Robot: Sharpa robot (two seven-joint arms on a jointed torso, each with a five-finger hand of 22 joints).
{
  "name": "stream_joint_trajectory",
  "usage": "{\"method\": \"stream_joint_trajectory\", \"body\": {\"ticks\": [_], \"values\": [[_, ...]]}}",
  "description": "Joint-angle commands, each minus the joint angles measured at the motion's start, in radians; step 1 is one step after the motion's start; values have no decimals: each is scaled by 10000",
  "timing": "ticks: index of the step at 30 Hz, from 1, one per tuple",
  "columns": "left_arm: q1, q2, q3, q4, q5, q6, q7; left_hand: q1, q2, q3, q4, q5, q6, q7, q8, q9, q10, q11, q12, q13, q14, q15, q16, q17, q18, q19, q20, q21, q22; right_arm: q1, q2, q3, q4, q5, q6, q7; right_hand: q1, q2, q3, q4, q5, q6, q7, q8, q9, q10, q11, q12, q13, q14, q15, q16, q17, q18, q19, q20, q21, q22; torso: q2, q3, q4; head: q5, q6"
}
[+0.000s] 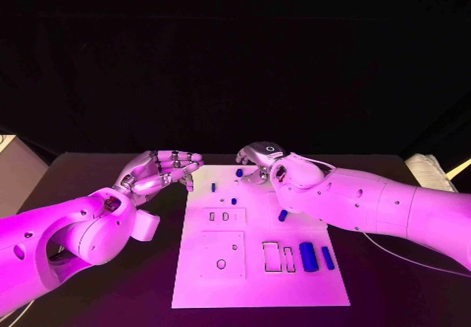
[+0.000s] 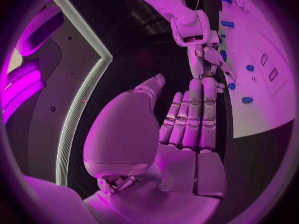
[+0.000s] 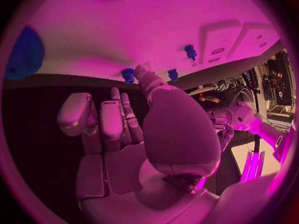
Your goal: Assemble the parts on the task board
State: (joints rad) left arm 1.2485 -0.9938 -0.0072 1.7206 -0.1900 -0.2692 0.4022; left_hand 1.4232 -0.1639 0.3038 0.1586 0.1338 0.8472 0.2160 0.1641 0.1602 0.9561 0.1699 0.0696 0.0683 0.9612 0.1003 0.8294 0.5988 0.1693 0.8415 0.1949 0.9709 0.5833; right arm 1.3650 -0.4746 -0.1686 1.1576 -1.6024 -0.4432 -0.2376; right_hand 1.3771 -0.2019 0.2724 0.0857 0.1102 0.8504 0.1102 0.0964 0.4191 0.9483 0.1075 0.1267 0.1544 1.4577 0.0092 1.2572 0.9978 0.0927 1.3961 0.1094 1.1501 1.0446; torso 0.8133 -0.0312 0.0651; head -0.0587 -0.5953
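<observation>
Risk lies at the white task board (image 1: pixel 197 286)'s far edge, where the right silver hand (image 1: pixel 257 162), fingers curled over a small blue peg (image 1: pixel 239 173), could topple it, while the left silver hand (image 1: pixel 160 170) hovers empty, fingers loosely spread.

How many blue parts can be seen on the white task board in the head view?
6: three small blue parts near the far edge, one mid-right, two long ones at the near right. The right hand may hide others.

The right hand (image 1: pixel 260 162) hides part of the task board's (image 1: pixel 197 286) far edge.
</observation>
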Motion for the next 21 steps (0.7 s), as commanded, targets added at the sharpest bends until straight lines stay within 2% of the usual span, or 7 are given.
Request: {"method": "stream_joint_trajectory", "body": {"ticks": [1,6,8,13,15,16,21], "values": [[25,9,8,1,-17,193,45,-14,113,20,-34,-45,-83,15,-40,13,-49,-17,-18,-5,-64,-15,32,-8,143,-87,12,52,9,23,-379,2,371,71,-209,125,196,25,-182,200,-50,-29,-28,-46,27,6,-28,175,-5,10,42,-61,-42,124,12,11,-52,5,-25,7,-22,0,-19],[25,0,8,-25,-16,201,59,-14,113,20,-34,-45,-83,15,-40,13,-49,-17,-18,-5,-64,-15,32,-8,143,-87,12,52,9,141,-1388,31,1231,832,-844,387,348,67,-49,430,94,269,175,69,100,580,-193,727,88,68,-77,63,142,65,159,-92,160,317,-58,13,-102,5,0],[25,-6,8,-40,-16,205,63,-14,113,20,-34,-45,-83,15,-40,13,-49,-17,-18,-5,-64,-15,32,-8,143,-87,12,52,9,187,-1830,60,1543,1317,-1042,535,360,23,256,501,214,538,380,154,128,1248,-299,1132,191,217,-134,416,708,-105,424,-196,856,1188,-81,30,-140,-1,30],[24,-2,7,-90,-15,225,66,-17,112,19,-33,-47,-88,14,-43,14,-55,-15,-19,-5,-67,-13,35,-16,143,-97,13,65,15,290,-2688,126,1974,2611,-808,731,318,-377,815,577,242,855,230,153,114,3282,-624,2751,1205,496,-406,1254,2055,-504,1072,-374,2587,3268,-134,72,-209,5,30],[23,8,7,-119,-15,237,68,-17,112,19,-33,-47,-88,14,-43,14,-55,-15,-19,-5,-67,-13,35,-16,143,-97,13,65,15,328,-2942,143,2004,3069,-454,709,226,-487,649,574,557,719,272,67,119,3770,-620,7178,5734,648,-375,1807,2932,-674,1324,-394,3280,4106,-151,92,-227,14,20],[23,13,6,-133,-15,241,69,-17,112,19,-33,-47,-88,14,-43,14,-55,-15,-19,-5,-67,-13,35,-16,143,-97,13,65,15,342,-3032,150,1977,3263,-258,688,143,-275,435,747,782,466,468,161,220,3763,-514,10689,9618,709,-246,2127,3462,-747,1432,-248,3598,4503,-153,91,-229,13,20],[22,23,5,-170,-15,255,68,-17,113,21,-34,-46,-88,10,-43,15,-55,-15,-17,-5,-71,-13,35,-22,143,-104,14,72,20,375,-3163,163,1667,3813,543,543,174,-234,-174,1035,906,45,587,432,374,5278,-245,13522,12991,985,-37,2855,4992,-927,1747,-38,4207,5262,-141,120,-243,33,13]]}}
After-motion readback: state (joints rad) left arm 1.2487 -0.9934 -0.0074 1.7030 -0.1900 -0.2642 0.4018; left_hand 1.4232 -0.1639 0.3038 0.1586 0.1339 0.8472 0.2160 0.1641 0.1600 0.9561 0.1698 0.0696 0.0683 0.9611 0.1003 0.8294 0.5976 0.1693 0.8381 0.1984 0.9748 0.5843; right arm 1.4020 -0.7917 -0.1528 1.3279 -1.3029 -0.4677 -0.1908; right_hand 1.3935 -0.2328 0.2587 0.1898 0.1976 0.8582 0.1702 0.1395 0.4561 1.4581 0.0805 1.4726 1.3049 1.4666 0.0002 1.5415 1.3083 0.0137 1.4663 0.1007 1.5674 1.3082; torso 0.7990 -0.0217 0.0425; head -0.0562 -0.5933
